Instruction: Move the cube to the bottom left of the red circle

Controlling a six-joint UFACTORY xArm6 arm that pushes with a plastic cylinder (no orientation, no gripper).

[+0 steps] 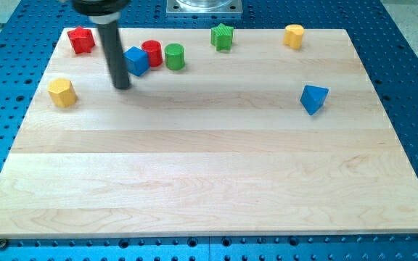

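The blue cube (136, 61) sits near the view's top left, touching the red circle (152, 52), a red cylinder, on that cylinder's lower left side. My tip (123, 85) rests on the board just left of and below the blue cube, very close to it; I cannot tell if it touches.
A green cylinder (174, 56) stands right of the red circle. A red star-like block (81, 40) is at the top left, a green star (223, 36) and a yellow cylinder (293, 35) along the top, a yellow hexagon (62, 93) at the left, a blue triangle-like block (313, 98) at the right. The wooden board (209, 181) lies on a blue perforated table.
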